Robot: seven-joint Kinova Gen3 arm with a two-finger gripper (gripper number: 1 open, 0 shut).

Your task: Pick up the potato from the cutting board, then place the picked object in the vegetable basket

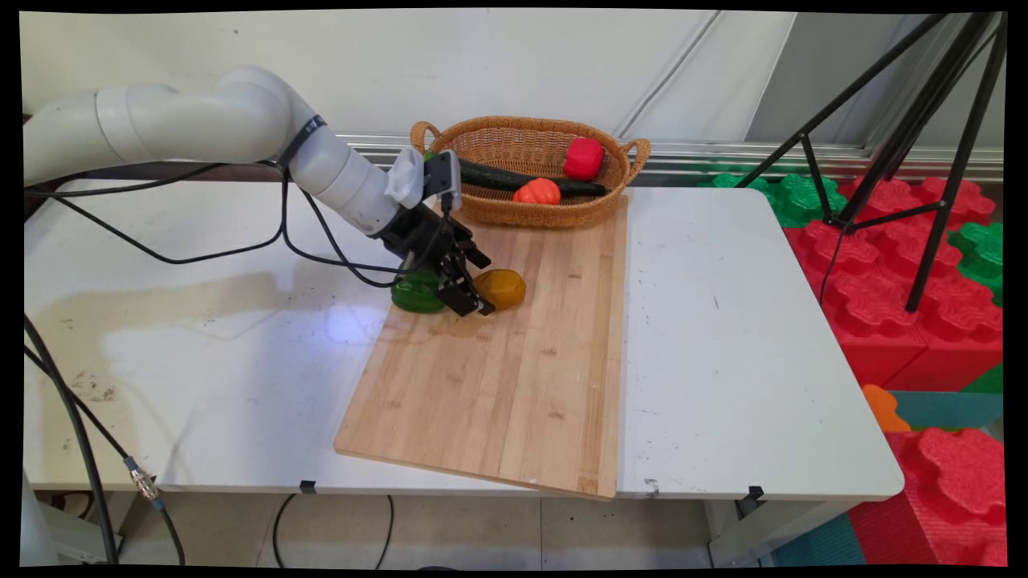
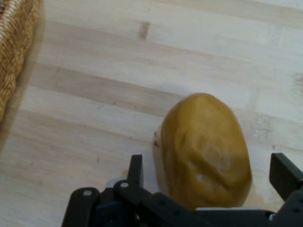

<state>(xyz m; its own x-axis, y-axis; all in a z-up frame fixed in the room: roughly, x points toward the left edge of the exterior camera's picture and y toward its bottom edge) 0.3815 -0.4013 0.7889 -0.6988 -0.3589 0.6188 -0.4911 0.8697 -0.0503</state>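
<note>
White table (image 1: 723,337) carried a wooden board (image 1: 498,377); your gripper (image 2: 210,176) sat released, fingers either side of the yellow pepper (image 2: 206,149) in the board's back half, green pepper (image 1: 416,295) left of it.

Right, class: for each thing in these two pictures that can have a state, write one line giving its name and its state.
Black two-finger gripper: jaws open, one on each side of the yellow pepper.
Yellow toy pepper: on its side on the board, not lifted.
Green toy pepper: at the board's left edge, partly hidden by the gripper.
Woven wicker basket: upright, holding vegetables.
Long dark green cucumber: lying in the basket.
Red toy pepper: in the basket.
Orange toy pepper: in the basket.
Bamboo cutting board: flat on the table.
</note>
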